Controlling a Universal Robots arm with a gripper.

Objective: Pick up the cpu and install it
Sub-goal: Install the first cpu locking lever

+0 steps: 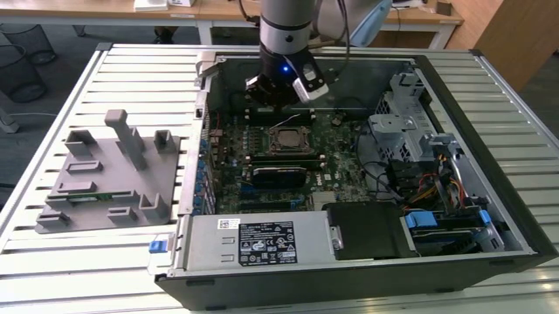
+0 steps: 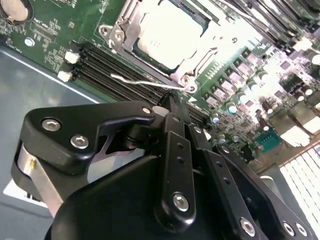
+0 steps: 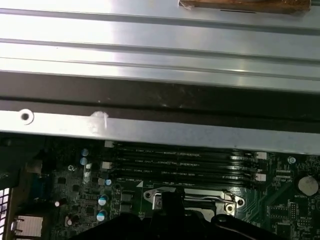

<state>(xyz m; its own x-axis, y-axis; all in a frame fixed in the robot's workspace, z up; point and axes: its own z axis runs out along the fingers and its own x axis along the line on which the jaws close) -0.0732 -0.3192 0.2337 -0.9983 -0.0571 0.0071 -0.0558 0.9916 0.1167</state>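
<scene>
The cpu [image 2: 162, 34] lies flat in the motherboard socket [image 1: 288, 139], its silver-grey top showing inside the metal frame [image 2: 186, 76]. A thin wire lever [image 2: 142, 80] stands up from the socket's edge beside the memory slots [image 2: 115, 67]. My gripper [image 1: 277, 103] hangs inside the open computer case [image 1: 454, 196], just above the far side of the socket. In the second wrist view its black fingers meet at the tips [image 2: 172, 100] close to the lever, with nothing between them. The first wrist view has the fingertip [image 3: 172, 199] over the socket's frame [image 3: 227, 200].
A grey fixture plate [image 1: 109, 173] with upright posts sits on the slatted table at the exterior view's left, holding a green memory stick [image 1: 88, 196]. Drive cages and cables [image 1: 419, 170] crowd the case on the exterior view's right. A power supply [image 1: 253, 242] fills the near side.
</scene>
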